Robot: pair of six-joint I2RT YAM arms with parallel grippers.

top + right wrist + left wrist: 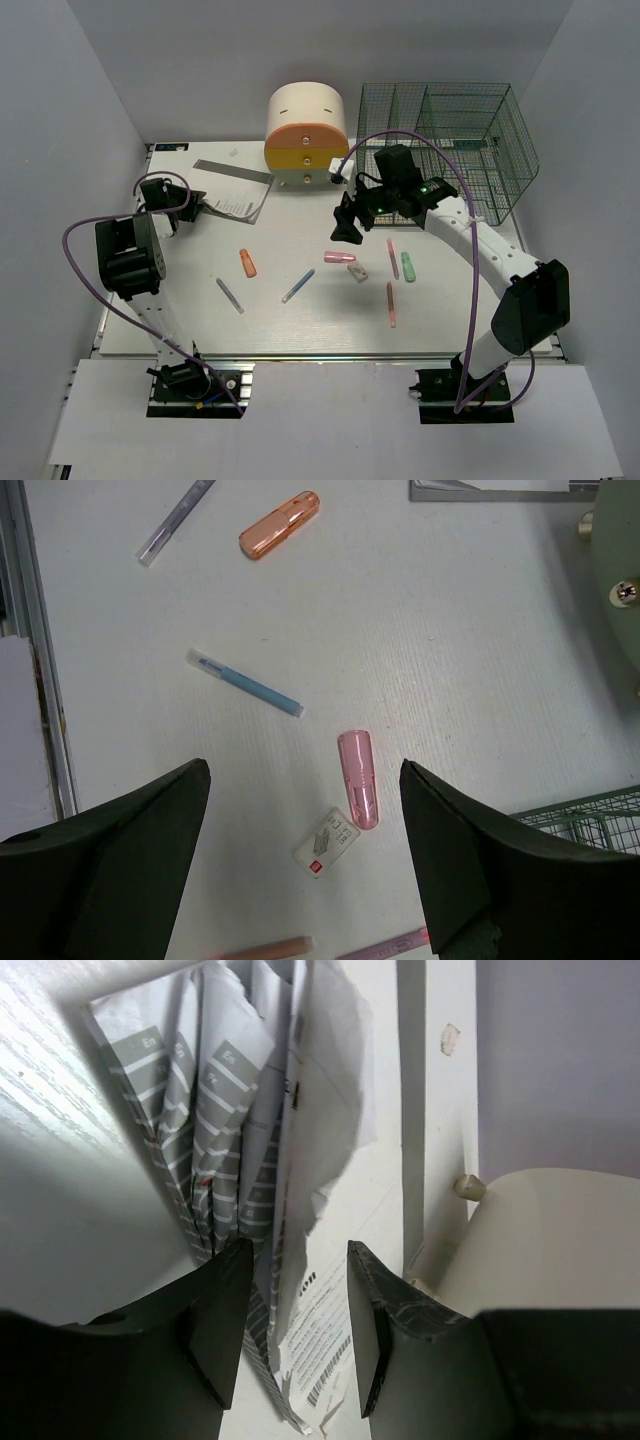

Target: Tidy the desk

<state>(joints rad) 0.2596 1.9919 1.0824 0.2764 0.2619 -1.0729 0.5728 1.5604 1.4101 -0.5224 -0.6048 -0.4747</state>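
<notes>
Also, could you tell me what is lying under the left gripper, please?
Under the left gripper lies a fanned stack of printed papers on the desk, one barcoded sheet showing between its open jaws. Anything beneath the papers is covered.

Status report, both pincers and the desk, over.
Left pincer open, straddling the leaflets. Right pincer open, over the pink case. Desk strewn with pens; nothing blocking either arm.

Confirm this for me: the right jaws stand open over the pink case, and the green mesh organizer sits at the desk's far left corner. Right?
Wrong on one point: the green mesh organizer sits at the far right corner of the desk, as the top external view shows. The right jaws do stand open over the pink case.
</notes>
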